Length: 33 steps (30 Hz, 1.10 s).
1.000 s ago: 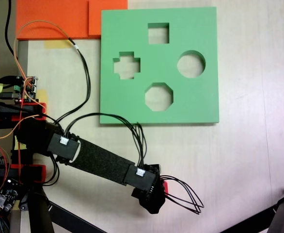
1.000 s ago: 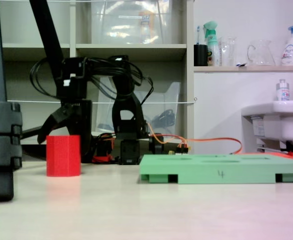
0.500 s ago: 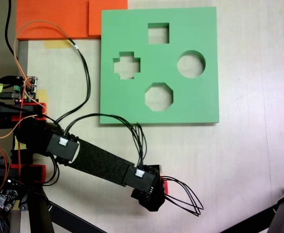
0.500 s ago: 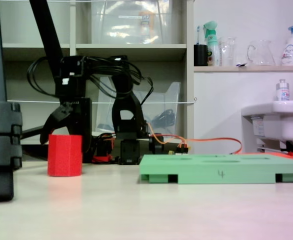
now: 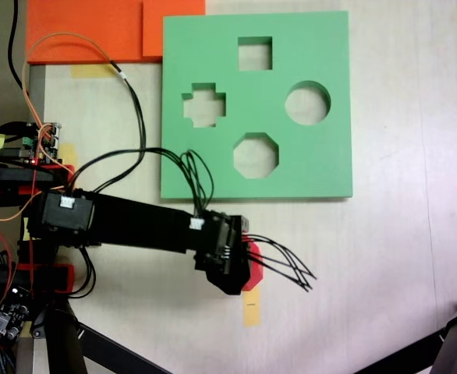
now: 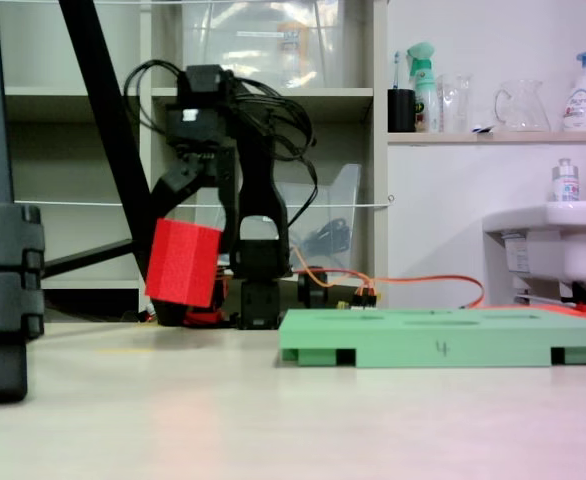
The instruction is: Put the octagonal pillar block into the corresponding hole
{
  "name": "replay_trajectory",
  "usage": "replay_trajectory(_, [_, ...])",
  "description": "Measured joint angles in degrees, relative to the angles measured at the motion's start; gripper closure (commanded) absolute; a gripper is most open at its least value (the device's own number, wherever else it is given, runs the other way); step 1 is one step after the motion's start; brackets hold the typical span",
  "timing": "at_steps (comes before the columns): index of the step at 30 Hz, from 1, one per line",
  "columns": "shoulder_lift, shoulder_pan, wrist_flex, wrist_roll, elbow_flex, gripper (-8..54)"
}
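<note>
A fixed view shows the claw [image 6: 178, 262] pinching the octagonal pillar block [image 6: 183, 263], now lifted and tilted

One fixed view looks straight down; another sits table-level; both share green board [image 5: 314, 167] [image 6: 443, 345].

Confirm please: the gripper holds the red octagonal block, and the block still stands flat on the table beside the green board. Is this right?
Not quite. The gripper does hold the red octagonal block, but the block is not standing on the table: the low fixed view from the side shows it lifted clear of the surface and tilted. It is beside the green board, to the left in that view.
</note>
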Motion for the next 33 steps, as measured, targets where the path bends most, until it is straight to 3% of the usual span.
replay_trajectory(4, [0.0, -7.6, 0.2, 6.0, -2.3, 27.2])
replay_trajectory(18, [-4.5, -29.2, -0.5, 24.5, -7.5, 27.1])
replay_trajectory(33, [-8.5, -32.2, -3.0, 29.7, -7.6, 27.0])
